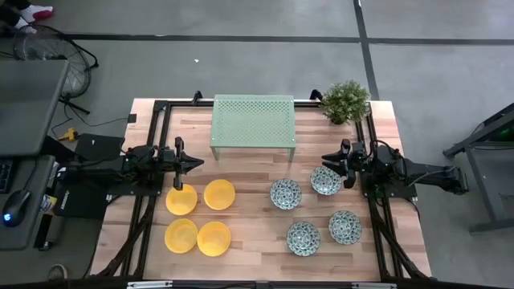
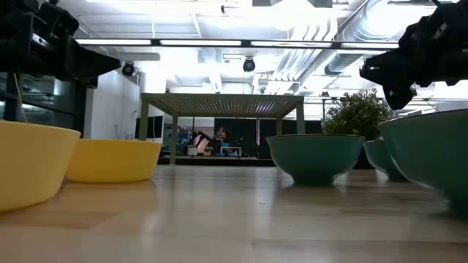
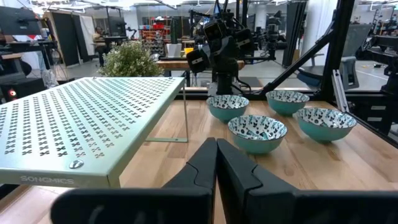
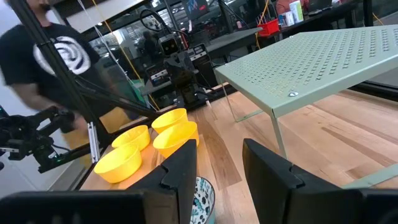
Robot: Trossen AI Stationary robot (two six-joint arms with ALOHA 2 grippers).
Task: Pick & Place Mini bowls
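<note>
— So, what sits on the table [image 1: 257,241]?

— Pale wooden planks, butcher-block in look, inside a dark metal frame. Four plain yellow bowls [image 1: 198,217], smooth and glossy, make a square near the left half of the front edge. Four patterned bowls [image 1: 315,210], speckled blue-grey and white inside with teal outer walls, spread loosely over the right half; all eight are round and shallow.

— And at the back?

— A pale green rack [image 1: 253,120] of perforated sheet metal on thin legs stands at the middle of the back edge, and a small bushy potted plant [image 1: 346,100] sits at the back right corner.

— Where are the arms?

— The left gripper [image 1: 191,164] hangs by the left edge, just behind the yellow bowls, its dark fingers [image 3: 211,171] pressed together with nothing between them. The right gripper [image 1: 332,158] hovers by the right edge, above the rearmost patterned bowl [image 1: 325,180]; its jaws stand parted and hold nothing, with another patterned bowl's speckled rim showing beyond them in the right wrist view.

— Anyone about?

— A person in a black printed shirt [image 4: 59,56] is beyond the table.
</note>
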